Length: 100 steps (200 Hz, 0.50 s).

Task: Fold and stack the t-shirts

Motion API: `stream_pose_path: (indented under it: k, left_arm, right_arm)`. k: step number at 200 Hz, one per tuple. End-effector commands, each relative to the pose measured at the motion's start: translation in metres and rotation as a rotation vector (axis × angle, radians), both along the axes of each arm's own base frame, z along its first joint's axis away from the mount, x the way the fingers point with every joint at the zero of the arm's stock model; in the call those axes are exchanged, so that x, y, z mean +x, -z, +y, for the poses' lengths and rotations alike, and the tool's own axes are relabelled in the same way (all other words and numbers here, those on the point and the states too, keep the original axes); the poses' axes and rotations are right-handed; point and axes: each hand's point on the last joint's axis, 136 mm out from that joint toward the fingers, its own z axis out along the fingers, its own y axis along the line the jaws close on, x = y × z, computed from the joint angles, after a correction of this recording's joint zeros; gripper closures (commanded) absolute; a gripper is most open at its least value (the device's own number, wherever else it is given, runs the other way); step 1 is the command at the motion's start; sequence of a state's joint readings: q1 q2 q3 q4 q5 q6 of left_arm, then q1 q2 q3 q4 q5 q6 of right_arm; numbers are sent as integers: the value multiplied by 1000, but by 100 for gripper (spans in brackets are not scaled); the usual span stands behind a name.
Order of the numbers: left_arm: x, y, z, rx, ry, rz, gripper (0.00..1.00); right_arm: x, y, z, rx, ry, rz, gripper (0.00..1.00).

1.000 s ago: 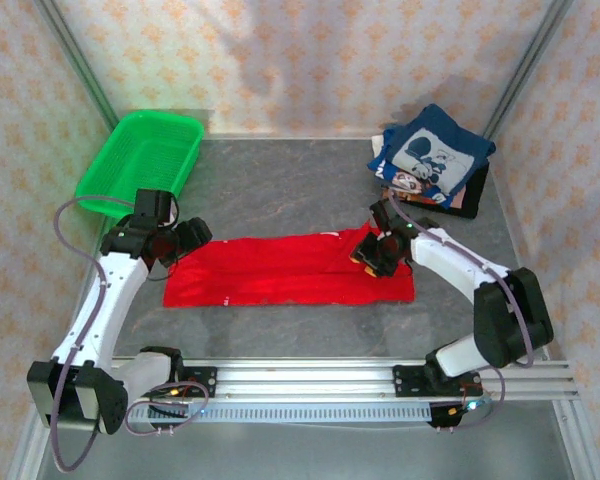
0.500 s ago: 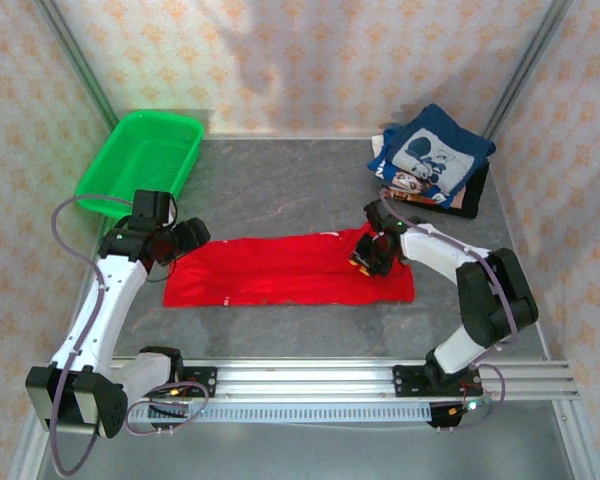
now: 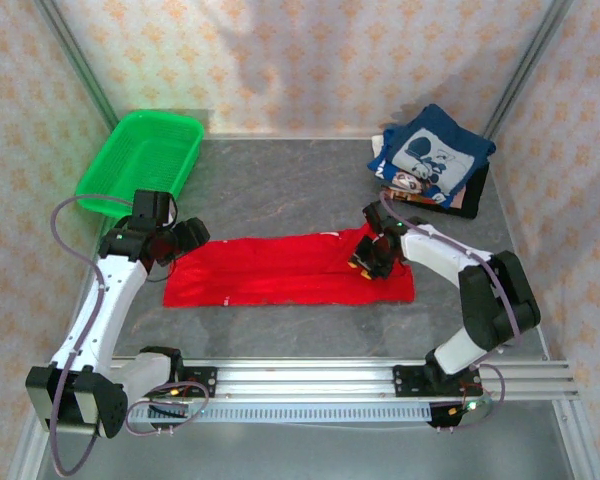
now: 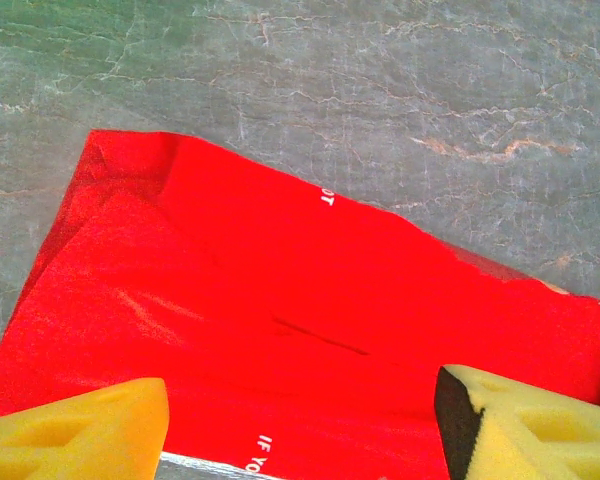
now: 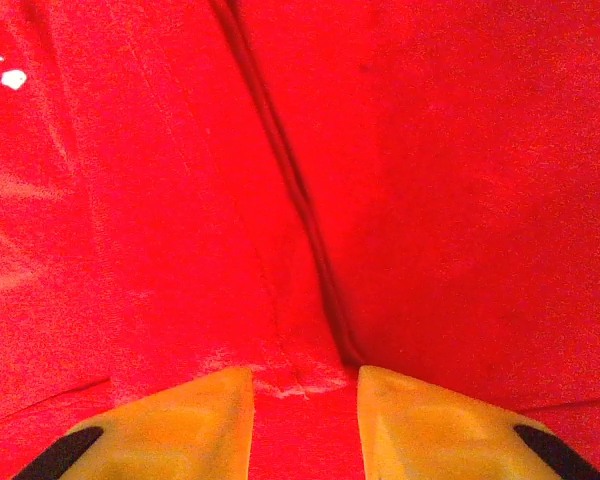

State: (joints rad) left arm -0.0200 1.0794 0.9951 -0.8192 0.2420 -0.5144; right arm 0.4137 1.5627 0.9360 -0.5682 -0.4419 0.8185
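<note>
A bright red t-shirt (image 3: 280, 270) lies folded into a long strip across the middle of the table. My left gripper (image 3: 185, 238) hovers open over its left end; in the left wrist view the yellow pads (image 4: 80, 430) stand wide apart above the red cloth (image 4: 280, 280). My right gripper (image 3: 368, 262) rests on the strip's right part. Its pads (image 5: 180, 420) sit a narrow gap apart, pressed onto the cloth (image 5: 430, 150) where a fold line ends, with flat cloth between them. A navy t-shirt (image 3: 432, 160) with white print tops a folded stack at the back right.
A green plastic basket (image 3: 140, 160) stands at the back left, just behind the left arm. The grey table (image 3: 280, 190) is bare between basket and stack. An aluminium rail (image 3: 300, 380) runs along the near edge.
The right arm's elbow has drawn in and its gripper has lowered slightly onto the red shirt, its pads working a little. The left arm and the shirt have not moved.
</note>
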Motion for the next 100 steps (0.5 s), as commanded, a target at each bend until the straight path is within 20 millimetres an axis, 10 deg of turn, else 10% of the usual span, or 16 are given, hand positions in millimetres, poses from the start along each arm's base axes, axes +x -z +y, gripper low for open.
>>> stream_pose_path:
  k: [1,62,100]
  left_arm:
    - [0,-5,3,30,-1,-16,28]
    - [-6,-1,7,61,3,-4,28]
    - [-7,3,8,65,1,1,28]
  right_arm:
    - [3,2,-1,-23,-6,-5,68]
    - [22,-7,8,-15,-21,-38,100]
    - [35,-20,26,18,-54,-73,100]
